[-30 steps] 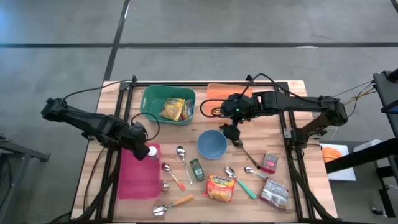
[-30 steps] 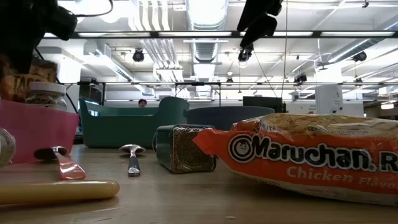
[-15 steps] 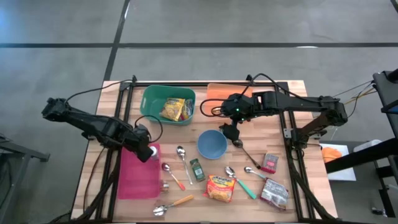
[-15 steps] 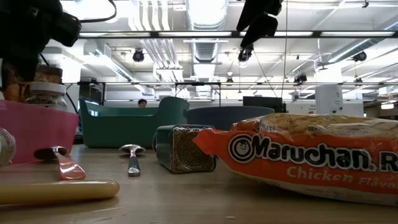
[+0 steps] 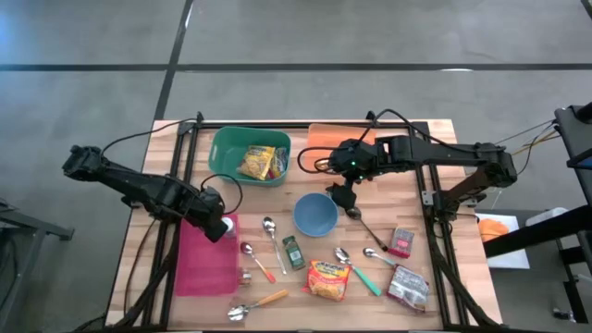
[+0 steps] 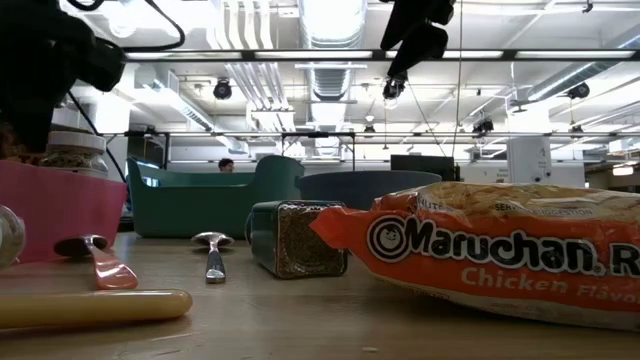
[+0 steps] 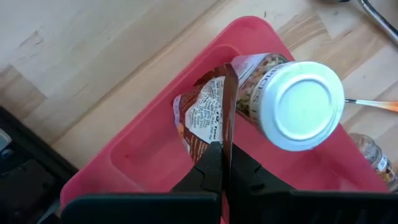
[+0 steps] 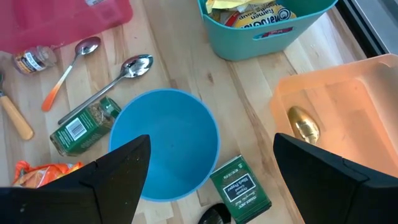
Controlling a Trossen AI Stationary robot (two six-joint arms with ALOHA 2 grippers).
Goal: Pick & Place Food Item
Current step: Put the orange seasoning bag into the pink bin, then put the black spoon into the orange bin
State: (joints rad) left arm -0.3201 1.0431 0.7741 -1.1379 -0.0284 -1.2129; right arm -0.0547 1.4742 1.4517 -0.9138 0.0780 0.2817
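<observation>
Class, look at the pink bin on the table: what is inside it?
Inside the pink bin stands a jar with a white lid. Beside it, the left hand is shut on a brown food packet held over the bin. The rest of the bin floor is bare.

Over the last second the left arm has sunk a little, keeping its tool (image 5: 218,228) over the back edge of the pink bin (image 5: 196,270), by the white-lidded jar (image 5: 227,225). In the low view the brown packet (image 7: 208,112) pinched in that tool has sunk almost wholly out of sight behind the bin wall and the jar.
</observation>
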